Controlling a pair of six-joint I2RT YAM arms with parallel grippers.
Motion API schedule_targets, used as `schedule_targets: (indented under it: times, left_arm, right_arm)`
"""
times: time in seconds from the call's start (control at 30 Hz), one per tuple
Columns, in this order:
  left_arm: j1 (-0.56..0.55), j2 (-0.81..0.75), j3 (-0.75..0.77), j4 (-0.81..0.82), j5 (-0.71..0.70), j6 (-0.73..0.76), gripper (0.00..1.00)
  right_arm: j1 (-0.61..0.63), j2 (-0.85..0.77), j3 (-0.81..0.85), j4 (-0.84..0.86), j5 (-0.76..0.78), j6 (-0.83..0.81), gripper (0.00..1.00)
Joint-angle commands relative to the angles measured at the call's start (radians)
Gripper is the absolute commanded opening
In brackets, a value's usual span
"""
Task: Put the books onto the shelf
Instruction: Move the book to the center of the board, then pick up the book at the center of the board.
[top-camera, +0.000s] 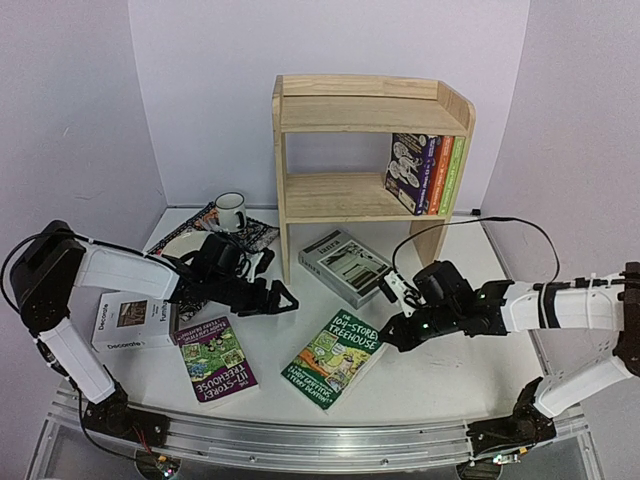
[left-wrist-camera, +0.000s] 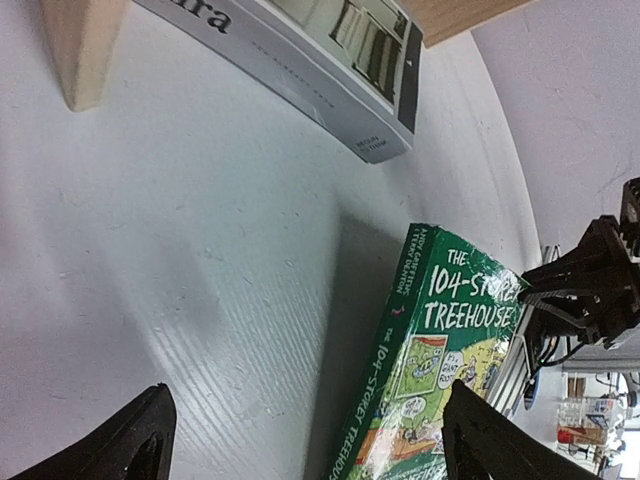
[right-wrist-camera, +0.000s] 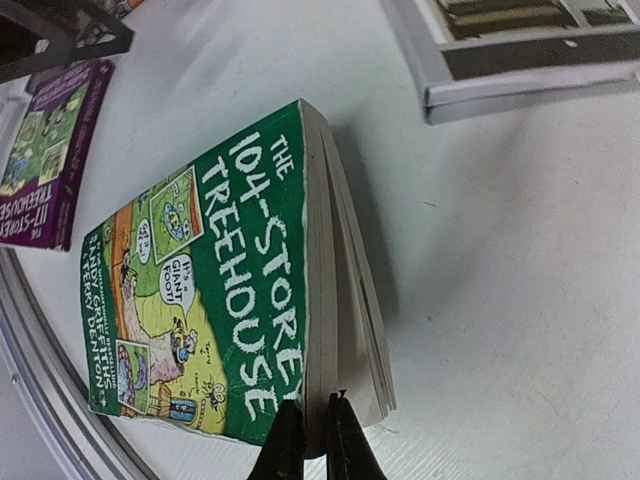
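The green book (top-camera: 335, 358) lies at the near middle of the tabletop (top-camera: 270, 345), cover up and title readable. Its right edge is lifted a little, and a shadow shows beneath it. The right fingers (right-wrist-camera: 288, 447) are pressed almost together on that right edge, at the seam between the cover and the page block. They seem to pinch only a thin part of the book.

The left fingers (left-wrist-camera: 140, 440) are spread wide and hold nothing. They hang over bare tabletop just left of the green book and apart from it, pointing toward its spine.

The purple book (top-camera: 215, 358) lies flat to the left of the green one, near the front edge. Further left is the thick white book (top-camera: 135, 322), under the left arm. The grey-white book (top-camera: 345, 262) lies flat partly under the shelf (top-camera: 370, 110), beyond the green book.

Three books (top-camera: 425, 175) stand upright at the right end of the shelf's lower tier. At the far left, a mug (top-camera: 230, 210) rests on a dark placemat (top-camera: 258, 236).
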Motion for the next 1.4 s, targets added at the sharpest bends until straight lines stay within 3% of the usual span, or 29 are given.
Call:
schedule_targets:
  times: [0.0,0.2,0.63,1.37]
  left_arm:
    - [-0.038,0.028,0.03,0.033,0.068,0.055,0.93]
    - [-0.075,0.012,0.019,0.069,0.109,0.06,0.93]
    - [-0.078,-0.046,-0.045,0.209,0.321,0.089,0.94]
    - [-0.156,0.138,-0.035,0.505,0.299,0.063,0.94]
  right_arm:
    - [-0.002,0.02,0.087,-0.078,-0.088,-0.212,0.0]
    - [-0.008,0.026,0.138,-0.078,-0.086,-0.281,0.0]
    - [-0.007,-0.159,0.069,0.016,-0.122,-0.301,0.0]
    - [-0.007,-0.143,0.098,0.037,-0.161,-0.296,0.0]
